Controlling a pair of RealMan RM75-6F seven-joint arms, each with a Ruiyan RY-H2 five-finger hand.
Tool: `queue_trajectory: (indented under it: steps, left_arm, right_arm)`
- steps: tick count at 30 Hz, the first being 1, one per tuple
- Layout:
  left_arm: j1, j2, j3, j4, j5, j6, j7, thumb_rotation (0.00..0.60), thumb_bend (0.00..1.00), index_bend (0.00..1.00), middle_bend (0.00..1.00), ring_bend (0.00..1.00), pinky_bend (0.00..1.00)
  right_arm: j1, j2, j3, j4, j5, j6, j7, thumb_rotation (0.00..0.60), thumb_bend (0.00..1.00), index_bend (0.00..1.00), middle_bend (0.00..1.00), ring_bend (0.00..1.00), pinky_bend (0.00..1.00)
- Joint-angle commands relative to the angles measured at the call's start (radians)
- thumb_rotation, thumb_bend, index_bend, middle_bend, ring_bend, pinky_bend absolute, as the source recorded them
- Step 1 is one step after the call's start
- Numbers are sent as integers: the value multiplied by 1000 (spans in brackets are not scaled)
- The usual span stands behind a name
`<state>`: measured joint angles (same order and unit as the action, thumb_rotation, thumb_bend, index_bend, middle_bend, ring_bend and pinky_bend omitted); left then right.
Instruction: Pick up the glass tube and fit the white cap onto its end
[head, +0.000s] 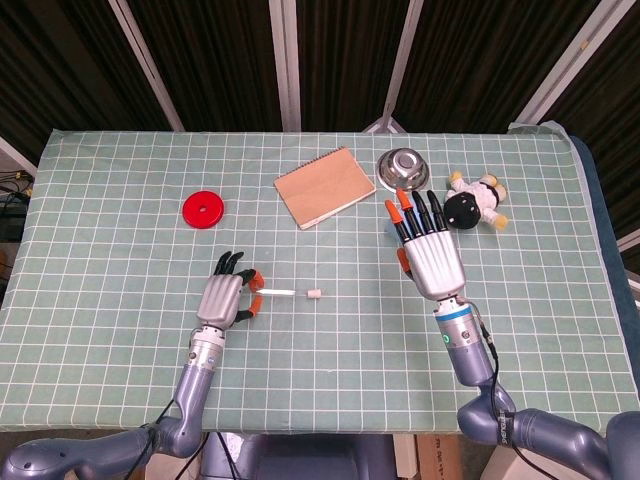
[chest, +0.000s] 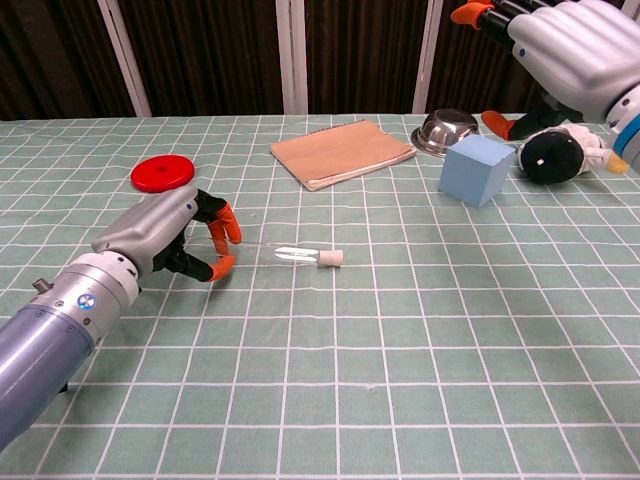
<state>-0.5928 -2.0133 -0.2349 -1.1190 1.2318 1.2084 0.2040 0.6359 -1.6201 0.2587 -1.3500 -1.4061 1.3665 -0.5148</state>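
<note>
The thin glass tube (head: 280, 292) (chest: 282, 250) lies nearly level just over the green checked cloth. The white cap (head: 314, 294) (chest: 331, 259) sits at its right end. My left hand (head: 225, 297) (chest: 165, 230) pinches the tube's left end between its orange fingertips (chest: 222, 222). Whether the tube touches the cloth, I cannot tell. My right hand (head: 430, 250) (chest: 570, 45) hangs raised far to the right of the tube, fingers spread and holding nothing.
A blue cube (chest: 475, 169) stands under the right hand. Behind it are a metal bowl (head: 403, 166) (chest: 445, 131) and a plush toy (head: 475, 205) (chest: 560, 152). A brown notebook (head: 325, 186) (chest: 342, 152) lies at the back centre, a red disc (head: 203, 210) (chest: 162, 172) at the back left.
</note>
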Motion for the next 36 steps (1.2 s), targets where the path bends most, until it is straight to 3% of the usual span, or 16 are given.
queue_trajectory:
  steps: [1, 16, 36]
  left_arm:
    - [4, 5, -3, -10, -19, -8, 39, 600, 708, 496, 506, 101, 0]
    - [13, 30, -19, -77, -111, -18, 236, 600, 684, 449, 444, 96, 0]
    - [22, 128, -39, -273, -168, 21, 374, 600, 451, 274, 216, 21, 0]
  right_arm:
    - [-3, 0, -1, -6, -1, 4, 6, 600, 425, 0, 0, 0, 0]
    - [-12, 2, 2, -34, -6, 16, 25, 600, 426, 0, 0, 0, 0]
    - [-29, 29, 0, -104, -15, 32, 4, 600, 426, 0, 0, 0, 0]
